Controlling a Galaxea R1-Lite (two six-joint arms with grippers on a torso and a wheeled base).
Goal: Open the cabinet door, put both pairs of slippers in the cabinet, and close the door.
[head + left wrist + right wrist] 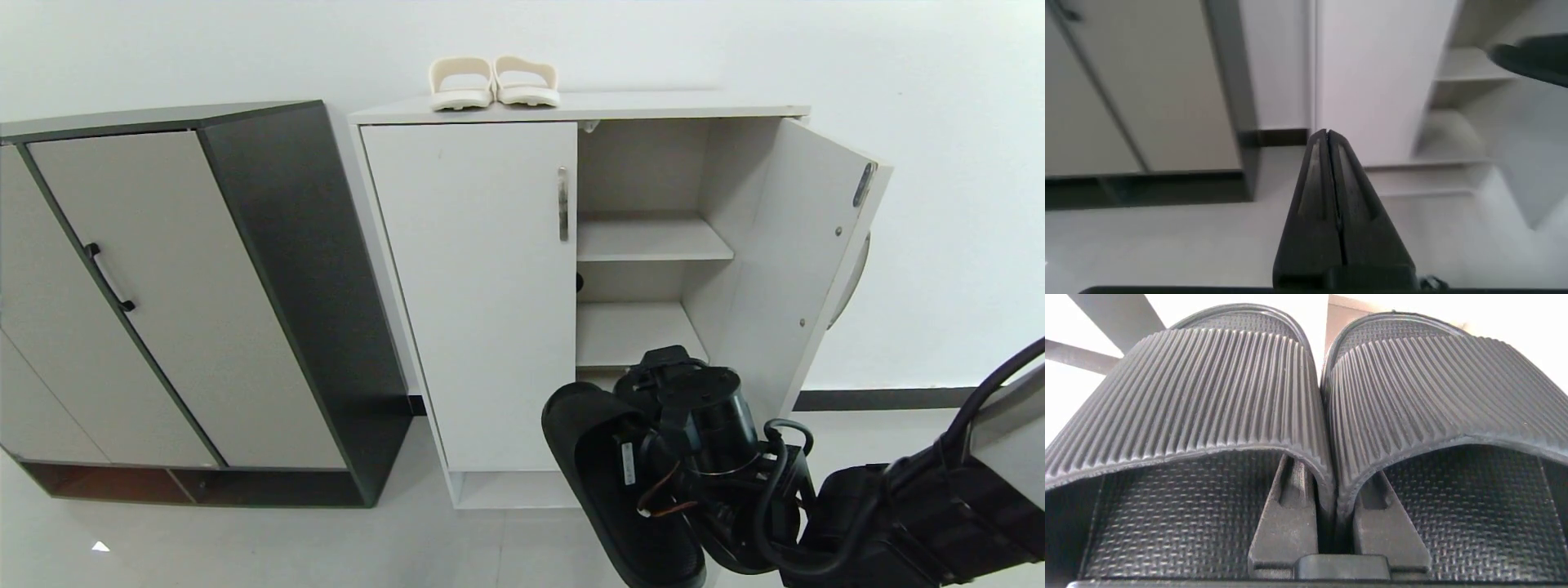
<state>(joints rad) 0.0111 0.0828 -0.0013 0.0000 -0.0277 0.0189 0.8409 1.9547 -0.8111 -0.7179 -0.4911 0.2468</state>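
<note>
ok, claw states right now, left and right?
Left claw: closed, empty.
Right claw: closed on the black slippers, pinching both straps.

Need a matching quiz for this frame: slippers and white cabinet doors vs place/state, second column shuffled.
Things
1. black slippers
2. cream slippers
3. left door of the white cabinet
4. right door of the white cabinet

Place or state
A. swung open
B. on top of the white cabinet
C. held in the right jaws
D. closed

Pairs: 1-C, 2-B, 3-D, 4-A
</note>
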